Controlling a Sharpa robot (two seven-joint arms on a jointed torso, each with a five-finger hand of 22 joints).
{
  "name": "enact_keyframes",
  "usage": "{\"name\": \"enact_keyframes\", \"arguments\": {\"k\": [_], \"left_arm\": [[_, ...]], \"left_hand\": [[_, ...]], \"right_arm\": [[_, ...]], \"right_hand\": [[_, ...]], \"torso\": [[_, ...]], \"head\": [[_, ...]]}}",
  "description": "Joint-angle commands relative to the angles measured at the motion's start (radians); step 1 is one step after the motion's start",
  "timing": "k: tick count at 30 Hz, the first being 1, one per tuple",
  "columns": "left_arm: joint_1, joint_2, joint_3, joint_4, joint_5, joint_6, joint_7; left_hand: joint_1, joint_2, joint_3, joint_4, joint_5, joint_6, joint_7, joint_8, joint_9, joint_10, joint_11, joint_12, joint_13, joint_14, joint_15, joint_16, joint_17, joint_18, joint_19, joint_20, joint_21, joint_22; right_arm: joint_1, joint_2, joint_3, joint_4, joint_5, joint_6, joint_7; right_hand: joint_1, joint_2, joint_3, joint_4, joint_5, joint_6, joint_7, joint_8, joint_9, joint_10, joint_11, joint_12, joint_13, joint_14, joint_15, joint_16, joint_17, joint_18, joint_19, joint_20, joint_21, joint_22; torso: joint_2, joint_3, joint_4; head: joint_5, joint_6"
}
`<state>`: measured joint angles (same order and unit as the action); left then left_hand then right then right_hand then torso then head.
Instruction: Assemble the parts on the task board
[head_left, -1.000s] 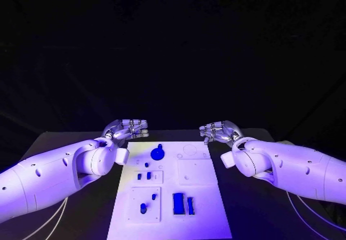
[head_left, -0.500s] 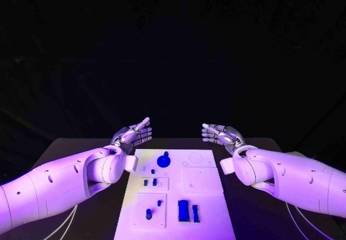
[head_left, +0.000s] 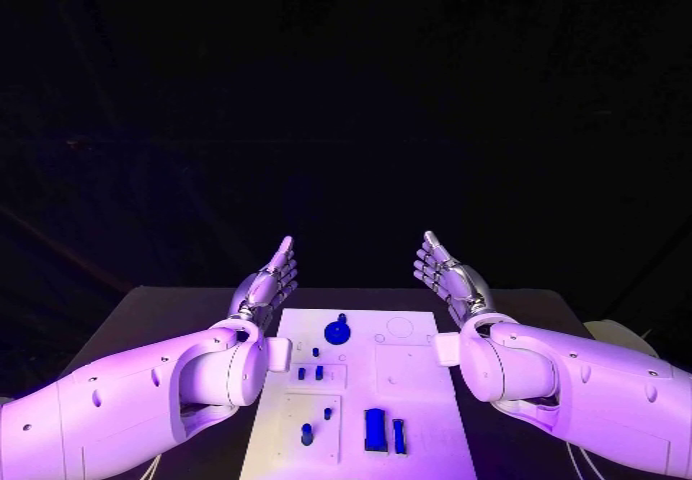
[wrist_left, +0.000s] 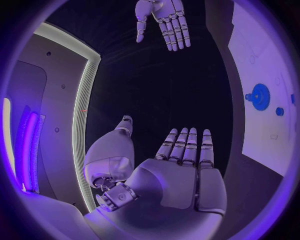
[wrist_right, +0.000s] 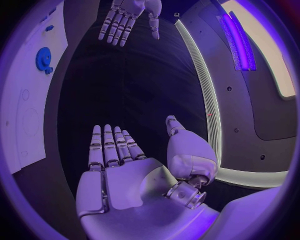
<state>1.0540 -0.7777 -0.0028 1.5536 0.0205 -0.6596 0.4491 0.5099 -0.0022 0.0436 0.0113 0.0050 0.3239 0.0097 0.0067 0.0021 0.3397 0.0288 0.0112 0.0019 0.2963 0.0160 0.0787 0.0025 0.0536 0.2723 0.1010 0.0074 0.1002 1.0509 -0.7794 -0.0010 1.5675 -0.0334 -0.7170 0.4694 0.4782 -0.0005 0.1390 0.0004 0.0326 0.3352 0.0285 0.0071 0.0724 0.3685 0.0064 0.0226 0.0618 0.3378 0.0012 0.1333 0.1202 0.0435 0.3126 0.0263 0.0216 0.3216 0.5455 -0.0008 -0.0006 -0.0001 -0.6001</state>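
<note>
Left hand (head_left: 268, 283) raised flat, fingers straight, nothing held, left of centre | right hand (head_left: 449, 278) likewise flat and unladen, right of centre | task board (head_left: 418, 385) seen lower centre, below and between both hands, untouched | blue parts (head_left: 338, 329) laid on it | board's lower edge cut off by frame

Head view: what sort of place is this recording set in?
Probably a robot test or demo bench: a black table against a dark backdrop, a white task board with small blue parts, and coloured light over everything.
</note>
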Motion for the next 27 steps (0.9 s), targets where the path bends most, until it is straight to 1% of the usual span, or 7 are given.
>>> {"name": "enact_keyframes", "arguments": {"k": [1,6,8,9,25,26,27], "left_arm": [[-0.004,-0.002,0.003,0.015,-0.020,-0.109,0.070],[-0.004,-0.002,0.003,0.016,-0.020,-0.110,0.071],[-0.004,-0.002,0.003,0.016,-0.020,-0.110,0.071],[-0.004,-0.002,0.003,0.016,-0.020,-0.110,0.071],[-0.004,-0.002,0.003,0.016,-0.020,-0.110,0.071],[-0.004,-0.002,0.003,0.016,-0.020,-0.110,0.071],[-0.004,-0.002,0.003,0.016,-0.020,-0.110,0.071]], "left_hand": [[-0.163,0.002,-0.044,-0.011,-0.005,-0.103,-0.010,-0.007,-0.002,-0.109,-0.029,-0.011,-0.002,-0.095,-0.016,-0.079,-0.002,-0.054,-0.087,-0.101,-0.007,-0.100],[-0.230,0.002,-0.044,-0.011,-0.005,-0.146,-0.010,-0.007,-0.002,-0.154,-0.029,-0.011,-0.002,-0.134,-0.016,-0.079,-0.002,-0.054,-0.123,-0.101,-0.007,-0.100],[-0.252,0.002,-0.044,-0.011,-0.005,-0.161,-0.010,-0.007,-0.002,-0.169,-0.029,-0.011,-0.002,-0.147,-0.016,-0.079,-0.002,-0.054,-0.134,-0.101,-0.007,-0.100],[-0.262,0.002,-0.044,-0.011,-0.005,-0.167,-0.010,-0.007,-0.002,-0.175,-0.029,-0.011,-0.002,-0.153,-0.016,-0.079,-0.002,-0.054,-0.139,-0.101,-0.007,-0.100],[-0.382,0.002,-0.044,-0.011,-0.005,-0.241,-0.010,-0.007,-0.002,-0.254,-0.029,-0.011,-0.002,-0.220,-0.016,-0.079,-0.002,-0.054,-0.200,-0.101,-0.007,-0.100],[-0.387,0.002,-0.044,-0.011,-0.005,-0.244,-0.010,-0.007,-0.002,-0.256,-0.029,-0.011,-0.002,-0.223,-0.016,-0.079,-0.002,-0.054,-0.272,-0.101,-0.007,-0.100],[-0.394,0.002,-0.044,-0.011,-0.005,-0.246,-0.010,-0.007,-0.002,-0.259,-0.029,-0.011,-0.002,-0.226,-0.016,-0.079,-0.002,-0.054,-0.272,-0.101,-0.007,-0.100]], "right_arm": [[-0.001,-0.001,0.001,0.002,0.033,-0.053,0.051],[-0.001,-0.001,0.001,0.002,0.033,-0.053,0.051],[-0.001,-0.001,0.001,0.002,0.033,-0.053,0.051],[-0.001,-0.001,0.001,0.002,0.033,-0.053,0.051],[-0.001,-0.001,0.001,0.002,0.033,-0.053,0.051],[-0.001,-0.001,0.001,0.002,0.033,-0.053,0.051],[-0.001,-0.001,0.001,0.002,0.033,-0.053,0.051]], "right_hand": [[-0.152,0.001,-0.044,0.000,-0.033,-0.107,-0.029,-0.007,-0.072,-0.117,-0.006,-0.023,-0.062,-0.108,-0.001,-0.043,-0.038,-0.043,-0.100,-0.026,-0.022,-0.103],[-0.215,0.001,-0.063,0.000,-0.033,-0.151,-0.029,-0.007,-0.072,-0.166,-0.006,-0.023,-0.062,-0.152,-0.001,-0.060,-0.120,-0.043,-0.141,-0.026,-0.022,-0.145],[-0.237,0.001,-0.068,0.000,-0.033,-0.166,-0.029,-0.007,-0.072,-0.182,-0.006,-0.023,-0.062,-0.167,-0.001,-0.133,-0.120,-0.043,-0.155,-0.026,-0.022,-0.159],[-0.246,0.001,-0.139,0.000,-0.033,-0.173,-0.029,-0.007,-0.072,-0.190,-0.006,-0.023,-0.062,-0.174,-0.001,-0.133,-0.120,-0.043,-0.161,-0.026,-0.022,-0.166],[-0.357,0.001,-0.139,0.000,-0.033,-0.250,-0.029,-0.007,-0.072,-0.274,-0.006,-0.023,-0.062,-0.252,-0.001,-0.133,-0.120,-0.043,-0.232,-0.026,-0.022,-0.242],[-0.358,0.001,-0.139,0.000,-0.033,-0.252,-0.029,-0.007,-0.072,-0.277,-0.006,-0.023,-0.062,-0.254,-0.001,-0.133,-0.120,-0.043,-0.232,-0.026,-0.022,-0.244],[-0.384,0.001,-0.139,0.000,-0.033,-0.335,-0.029,-0.007,-0.072,-0.296,-0.006,-0.023,-0.062,-0.338,-0.001,-0.133,-0.120,-0.043,-0.313,-0.026,-0.022,-0.322]], "torso": [[-0.001,0.0008,0.0006],[-0.001,0.0008,0.0006],[-0.001,0.0008,0.0006],[-0.001,0.0008,0.0006],[-0.001,0.0008,0.0006],[-0.001,0.0008,0.0006],[-0.001,0.0008,0.0006]], "head": [[0.000,0.000],[0.000,0.000],[0.000,0.000],[0.000,0.000],[0.000,0.000],[0.000,0.000],[0.000,0.000]]}}
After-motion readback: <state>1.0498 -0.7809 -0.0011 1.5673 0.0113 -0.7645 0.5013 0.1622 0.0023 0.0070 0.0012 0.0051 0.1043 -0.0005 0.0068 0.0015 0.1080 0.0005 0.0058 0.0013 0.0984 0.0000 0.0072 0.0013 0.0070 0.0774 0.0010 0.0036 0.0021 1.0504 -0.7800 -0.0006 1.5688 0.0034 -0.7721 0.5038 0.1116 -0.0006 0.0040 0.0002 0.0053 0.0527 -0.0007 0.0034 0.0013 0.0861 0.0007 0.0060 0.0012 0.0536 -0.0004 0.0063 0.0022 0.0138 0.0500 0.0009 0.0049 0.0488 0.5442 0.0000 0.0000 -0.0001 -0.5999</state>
